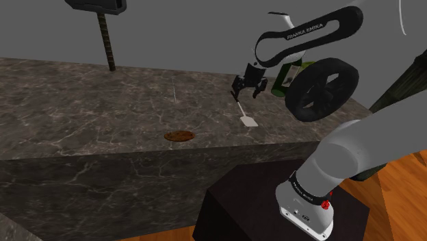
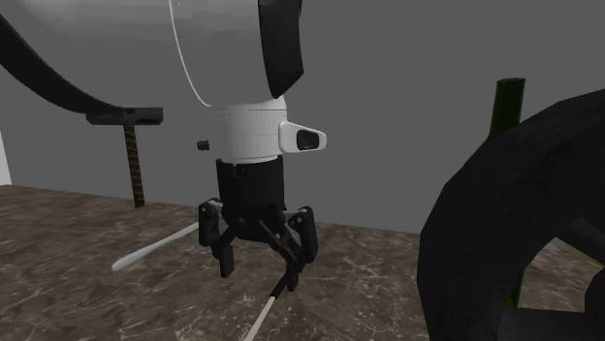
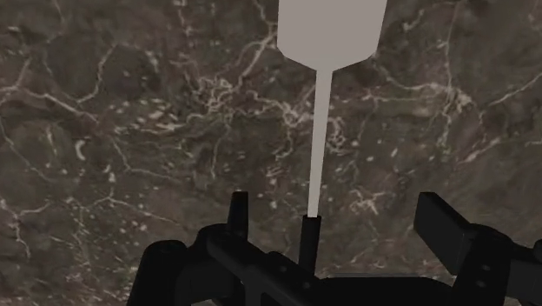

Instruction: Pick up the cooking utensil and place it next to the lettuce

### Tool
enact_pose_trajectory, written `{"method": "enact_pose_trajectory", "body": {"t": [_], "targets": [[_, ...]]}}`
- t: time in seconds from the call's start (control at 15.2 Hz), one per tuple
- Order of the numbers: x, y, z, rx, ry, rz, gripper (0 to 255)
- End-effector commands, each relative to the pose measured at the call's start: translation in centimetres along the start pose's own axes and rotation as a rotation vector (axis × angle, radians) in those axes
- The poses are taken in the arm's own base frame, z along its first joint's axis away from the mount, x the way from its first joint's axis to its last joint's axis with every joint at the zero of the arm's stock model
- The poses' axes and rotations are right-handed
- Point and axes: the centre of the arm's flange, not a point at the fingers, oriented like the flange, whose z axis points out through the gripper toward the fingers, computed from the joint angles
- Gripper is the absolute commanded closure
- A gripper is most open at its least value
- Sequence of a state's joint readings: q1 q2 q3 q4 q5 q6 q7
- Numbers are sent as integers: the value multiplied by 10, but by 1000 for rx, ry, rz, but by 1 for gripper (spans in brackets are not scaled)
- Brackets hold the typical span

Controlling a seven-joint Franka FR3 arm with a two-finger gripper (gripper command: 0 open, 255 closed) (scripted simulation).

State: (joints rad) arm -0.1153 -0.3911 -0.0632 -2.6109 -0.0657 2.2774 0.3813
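Over the dark veined worktop (image 1: 102,116) your pincer (image 2: 260,275) hangs wide open, empty, straddling the handle of the white spatula (image 3: 332,30) so closing should catch it squarely.

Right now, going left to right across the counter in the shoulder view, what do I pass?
Dark post → brown disc → white spatula → dark green object behind the arm. The gripper hangs right over the spatula's handle, so it has no separate place in the order.
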Motion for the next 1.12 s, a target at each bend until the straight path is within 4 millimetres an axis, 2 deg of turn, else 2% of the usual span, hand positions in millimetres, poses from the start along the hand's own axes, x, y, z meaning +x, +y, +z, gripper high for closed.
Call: {"method": "enact_pose_trajectory", "body": {"t": [0.0, 0.46, 0.92, 0.99, 1.06], "targets": [[4, -1, 15, 4, 3, 23, 0], [5, -1, 50, 4, 3, 23, 0], [5, -1, 50, 4, 3, 23, 0], [5, -1, 50, 4, 3, 23, 255], [5, -1, 50, 4, 3, 23, 255]]}}
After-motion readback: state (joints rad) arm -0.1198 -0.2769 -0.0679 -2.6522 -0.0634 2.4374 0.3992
